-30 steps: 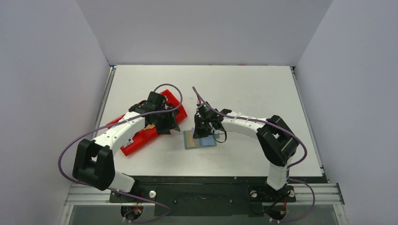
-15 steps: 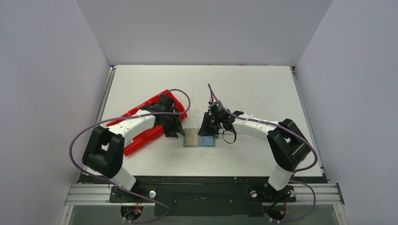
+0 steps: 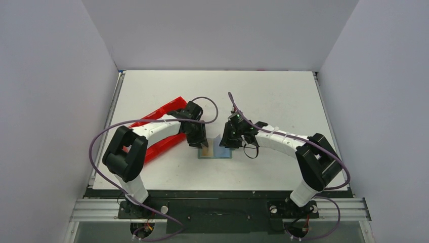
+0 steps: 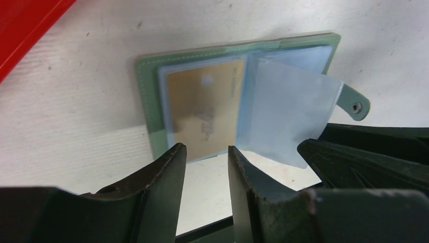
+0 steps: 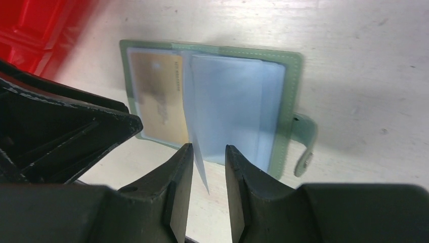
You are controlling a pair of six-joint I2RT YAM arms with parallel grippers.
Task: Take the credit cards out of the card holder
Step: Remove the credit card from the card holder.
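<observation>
Matt, stitched card holder (image 4: 146, 101) carries clear glossy plastic sleeves (image 4: 288, 116); the tray (image 4: 25, 25) is shiny red plastic.

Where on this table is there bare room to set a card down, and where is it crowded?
Free: far half of the table up to the back wall, and right of the right arm. Crowded: the card holder, with left gripper and right gripper at it, red tray alongside.

You had the card holder (image 3: 216, 152) lying open on the table (image 3: 263, 96) just below the middle of the top view, with the tray (image 3: 161, 147) to its left. A card (image 4: 205, 106) sat in its left half, a loose sleeve (image 4: 288, 116) stood over its right half, and the tab (image 4: 354, 104) stuck out of its right edge. The left gripper (image 3: 201, 144) hung over its upper left corner and the right gripper (image 3: 224, 143) over its upper right.
</observation>
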